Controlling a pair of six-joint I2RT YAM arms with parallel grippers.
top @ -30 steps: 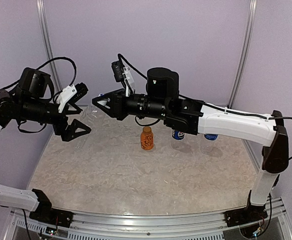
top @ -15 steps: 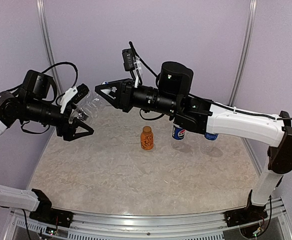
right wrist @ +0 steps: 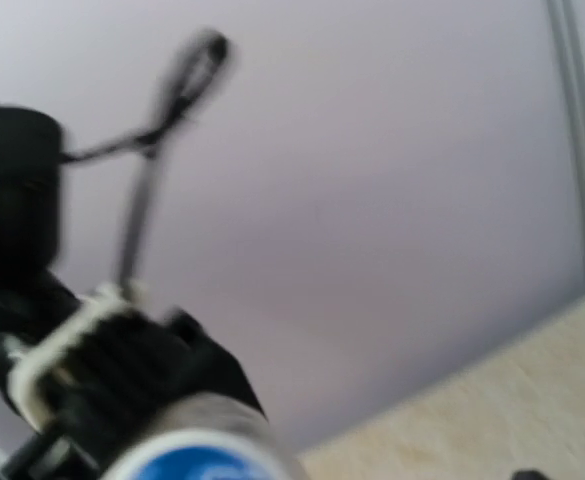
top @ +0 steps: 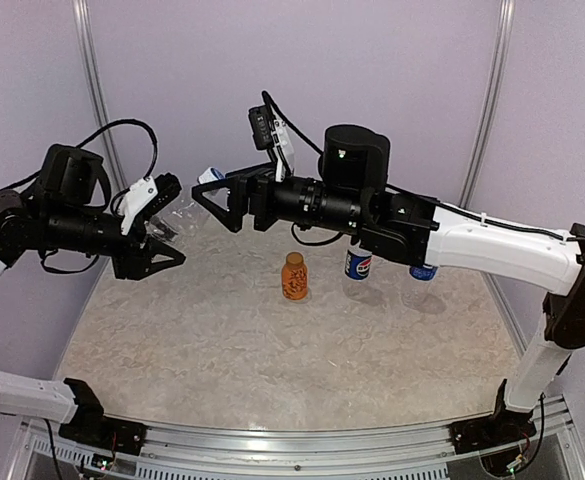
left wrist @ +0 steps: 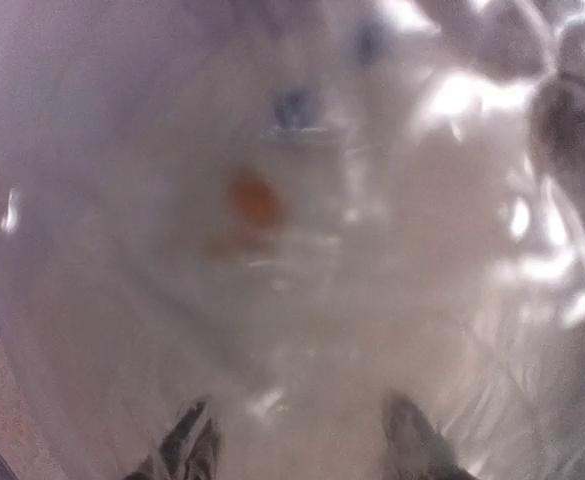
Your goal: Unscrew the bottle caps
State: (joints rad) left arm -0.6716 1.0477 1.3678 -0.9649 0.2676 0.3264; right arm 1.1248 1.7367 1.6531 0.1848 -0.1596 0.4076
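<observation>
The left fingers (top: 160, 258) clamp the clear unlabelled plastic bottle (top: 182, 210), holding it in the air above the tabletop's (top: 272, 350) left side, arm reaching level. The right fingers (top: 212, 197) stand spread wide at its blue cap (top: 210, 175), that arm stretched level leftward.

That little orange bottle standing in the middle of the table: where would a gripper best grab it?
The orange bottle stands upright, so probably grip its round body just below the cap, fingers level, coming from the near or left side. The Pepsi bottle stands close on its right and would crowd a gripper there.
</observation>
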